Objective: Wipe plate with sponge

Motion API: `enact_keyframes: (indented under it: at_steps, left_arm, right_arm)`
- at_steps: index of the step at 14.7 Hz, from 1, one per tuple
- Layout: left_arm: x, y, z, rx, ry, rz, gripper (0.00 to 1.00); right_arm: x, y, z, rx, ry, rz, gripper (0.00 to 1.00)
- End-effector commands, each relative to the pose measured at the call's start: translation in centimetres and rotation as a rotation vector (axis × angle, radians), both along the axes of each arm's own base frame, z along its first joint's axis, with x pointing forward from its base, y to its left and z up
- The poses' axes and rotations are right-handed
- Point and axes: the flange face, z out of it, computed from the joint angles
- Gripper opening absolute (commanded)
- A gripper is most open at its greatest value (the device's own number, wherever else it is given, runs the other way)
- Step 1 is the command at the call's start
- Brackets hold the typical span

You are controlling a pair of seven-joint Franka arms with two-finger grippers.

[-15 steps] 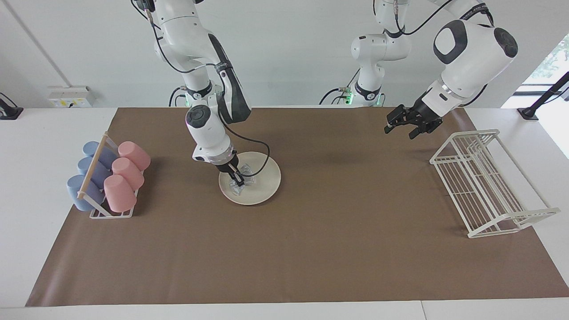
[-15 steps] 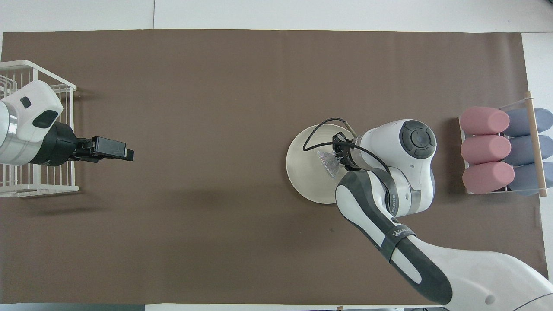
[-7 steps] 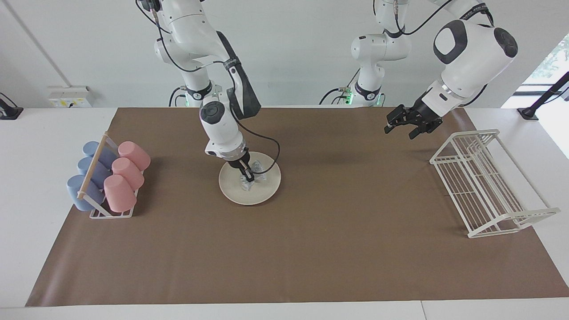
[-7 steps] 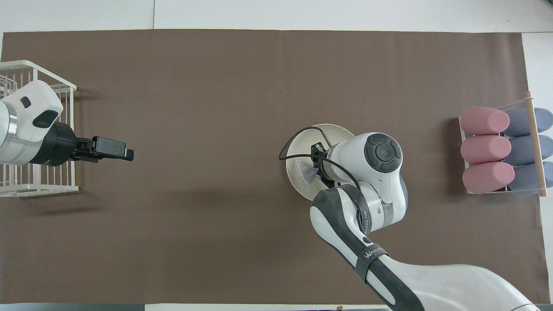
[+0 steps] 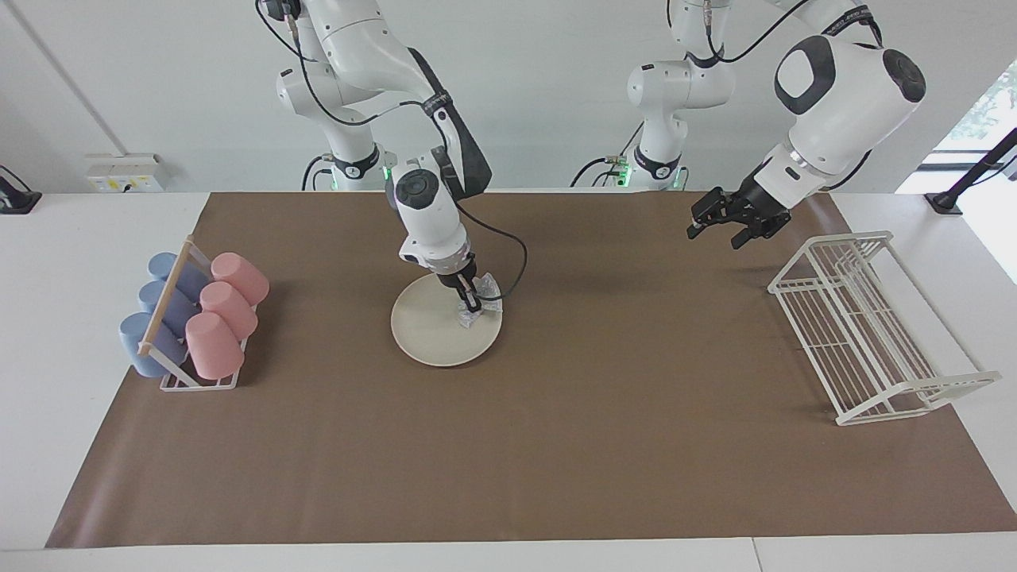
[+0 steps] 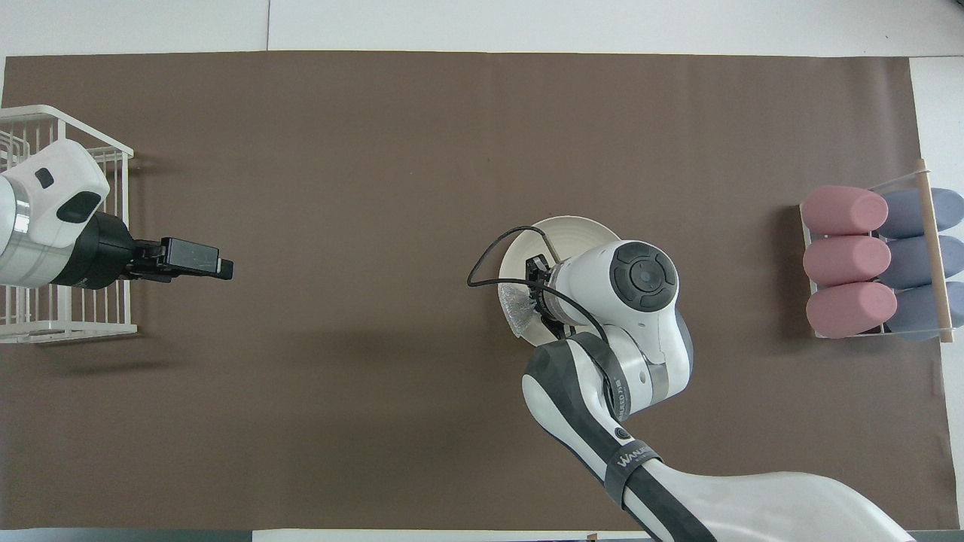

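The cream-white plate (image 5: 433, 338) (image 6: 576, 229) lies on the brown mat, toward the right arm's end of the table. My right gripper (image 5: 473, 304) points down onto it, shut on the crinkled silvery sponge (image 5: 488, 290) (image 6: 517, 310). The sponge rests on the plate's rim at the edge toward the left arm's end, partly hanging over it. In the overhead view the right wrist covers much of the plate. My left gripper (image 5: 719, 226) (image 6: 220, 268) waits in the air over the mat beside the wire rack, open and holding nothing.
A white wire rack (image 5: 866, 334) (image 6: 68, 226) stands at the left arm's end of the table. A holder with pink and blue cups (image 5: 195, 314) (image 6: 874, 260) lying on their sides stands at the right arm's end. The right arm's cable loops beside the plate.
My right gripper has dragged the sponge across the plate from its middle to the rim toward the left arm's end. The left arm has not moved.
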Motion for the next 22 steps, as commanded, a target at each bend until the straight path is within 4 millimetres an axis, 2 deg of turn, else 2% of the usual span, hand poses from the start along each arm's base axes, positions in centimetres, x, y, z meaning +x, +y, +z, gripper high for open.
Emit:
enact_keyframes:
  at_steps: [1,4,5,7,8,10,11,14,16,17,20,22]
  left_arm:
    - [-0.1,0.1,0.4,0.023,-0.013,0.008,1.0]
    - [-0.2,0.1,0.3,0.022,-0.007,0.013,1.0]
    - [-0.3,0.0,0.3,0.021,-0.003,0.009,1.0]
    - [-0.6,0.1,0.2,-0.023,0.018,0.028,1.0]
    - [-0.6,0.4,0.2,-0.111,0.039,0.065,1.0]
    - [-1.0,1.4,0.2,-0.275,0.073,0.135,1.0]
    - [-1.4,0.9,0.1,-0.334,0.085,0.142,1.0]
    - [-3.1,-1.2,-0.8,-0.538,0.122,0.169,1.0]
    - [-3.5,-2.0,-1.9,-0.663,0.115,0.151,1.0]
    - [-3.7,-2.5,-2.3,-0.72,0.114,0.145,1.0]
    - [-4.1,-5.7,-3.0,-0.837,0.103,0.088,1.0]
    - [-3.8,-6.5,-4.0,-0.859,0.088,0.052,1.0]
  right_arm:
    - [1.6,0.5,7.3,0.025,0.043,-0.042,0.0]
    - [2.6,2.8,14.2,0.004,0.051,-0.067,0.0]
    - [2.1,4.6,16.0,-0.015,0.039,-0.049,0.0]
    - [1.7,8.1,18.3,-0.05,0.011,-0.071,0.0]
    - [1.7,9.6,20.0,-0.064,-0.028,-0.109,0.0]
    - [1.3,12.7,21.5,-0.125,-0.136,-0.083,0.0]
    - [1.2,12.9,21.9,-0.137,-0.137,-0.102,0.0]
    - [0.8,14.0,22.1,-0.028,-0.024,-0.267,0.0]
    - [-0.8,16.3,22.2,-0.001,-0.013,-0.319,0.0]
    - [-1.1,16.9,22.4,0.013,-0.017,-0.342,0.0]
    - [-1.2,17.2,22.7,0.023,-0.04,-0.338,0.0]
    - [-1.1,17.1,22.6,0.024,-0.042,-0.335,0.0]
